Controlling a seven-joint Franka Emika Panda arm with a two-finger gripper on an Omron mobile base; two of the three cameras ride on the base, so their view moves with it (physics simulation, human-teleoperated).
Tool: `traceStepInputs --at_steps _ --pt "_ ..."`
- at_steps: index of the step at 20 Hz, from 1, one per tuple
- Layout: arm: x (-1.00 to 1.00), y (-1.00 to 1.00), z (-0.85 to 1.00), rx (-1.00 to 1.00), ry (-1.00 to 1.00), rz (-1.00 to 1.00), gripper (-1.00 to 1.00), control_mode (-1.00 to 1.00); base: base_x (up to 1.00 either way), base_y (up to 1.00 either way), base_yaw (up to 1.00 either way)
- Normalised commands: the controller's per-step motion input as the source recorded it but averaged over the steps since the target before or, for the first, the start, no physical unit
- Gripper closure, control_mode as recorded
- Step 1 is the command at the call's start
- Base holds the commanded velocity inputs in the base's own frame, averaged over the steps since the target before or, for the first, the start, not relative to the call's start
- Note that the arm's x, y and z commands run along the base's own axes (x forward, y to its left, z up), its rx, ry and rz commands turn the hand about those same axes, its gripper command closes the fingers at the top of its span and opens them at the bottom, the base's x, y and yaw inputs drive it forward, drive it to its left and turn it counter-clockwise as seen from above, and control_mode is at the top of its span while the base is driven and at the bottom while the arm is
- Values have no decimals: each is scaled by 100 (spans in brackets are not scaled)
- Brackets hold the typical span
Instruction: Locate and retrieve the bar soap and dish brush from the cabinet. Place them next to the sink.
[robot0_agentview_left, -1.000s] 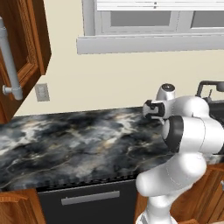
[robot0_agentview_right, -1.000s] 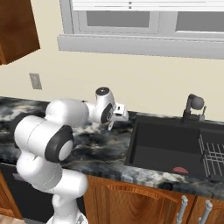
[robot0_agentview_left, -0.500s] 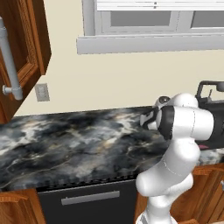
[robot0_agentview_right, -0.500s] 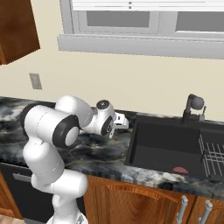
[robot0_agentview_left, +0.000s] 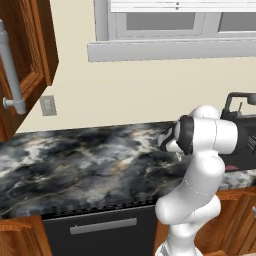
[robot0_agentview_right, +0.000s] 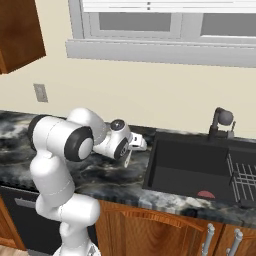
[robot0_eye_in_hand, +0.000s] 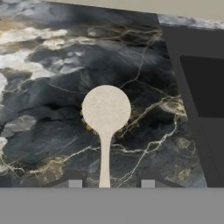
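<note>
The dish brush (robot0_eye_in_hand: 106, 114) lies on the counter (robot0_eye_in_hand: 48, 87), handle running between the spread jaws, head pointing away.

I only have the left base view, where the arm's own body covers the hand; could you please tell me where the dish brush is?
Observer: In the hand view the dish brush appears to lie on the dark marble counter, with its round head away from the hand and its handle running back between the fingertips.
Operator: Thank you. Are the jaws gripping it?
Observer: No. The gripper is open, with counter showing on each side of the thin handle.
Operator: And how near is the sink?
Observer: The sink begins just beside the brush. The right base view shows the hand low over the counter next to its rim.
</note>
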Motion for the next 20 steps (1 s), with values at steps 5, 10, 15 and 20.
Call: traceStepInputs --at_steps 5,10,15,20 --pt "0 0 1 0 1 0 -100 -100 0 0 0" --pt "-11 0 45 -1 3 -1 -100 -100 0 0 0" --pt "-36 9 100 2 10 0 -100 -100 0 0 0" --pt "-15 24 100 3 13 6 -100 -100 0 0 0"
